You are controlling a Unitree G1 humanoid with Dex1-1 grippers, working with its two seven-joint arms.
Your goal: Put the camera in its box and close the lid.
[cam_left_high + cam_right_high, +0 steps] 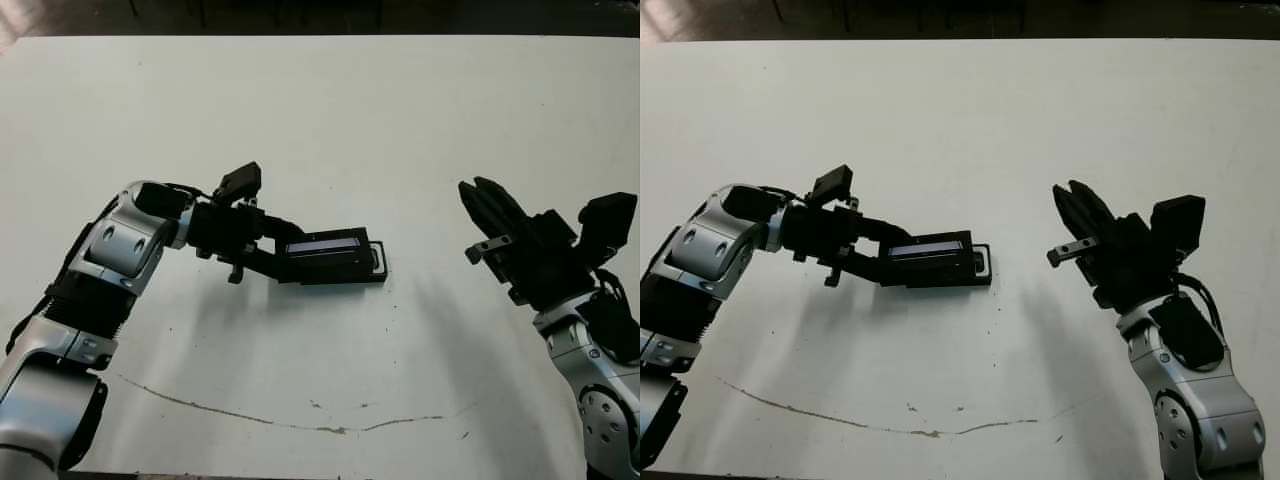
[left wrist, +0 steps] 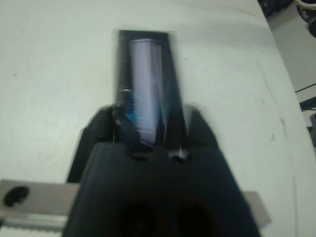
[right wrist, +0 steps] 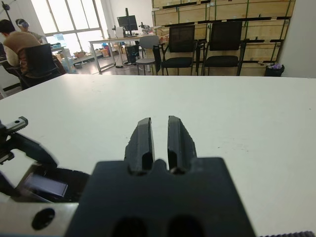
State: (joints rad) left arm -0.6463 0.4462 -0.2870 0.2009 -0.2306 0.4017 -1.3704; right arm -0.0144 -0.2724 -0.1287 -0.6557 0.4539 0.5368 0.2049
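Observation:
The lid (image 1: 322, 245), black with a pale silvery stripe, lies level over the box (image 1: 378, 262) near the table's middle. Only the box's right end shows, with a sliver of white lining. My left gripper (image 1: 290, 258) reaches in from the left and is shut on the lid's near end, one finger along each long side. In the left wrist view the lid (image 2: 145, 74) runs away from the fingers (image 2: 101, 133), blurred. The camera is hidden. My right gripper (image 1: 478, 195) hovers off to the right, shut on nothing, fingers (image 3: 143, 138) nearly touching.
The white table (image 1: 320, 120) carries a thin dark curved mark (image 1: 300, 425) near its front edge. Beyond the far edge, the right wrist view shows black chairs (image 3: 182, 44), desks and a seated person (image 3: 19, 44).

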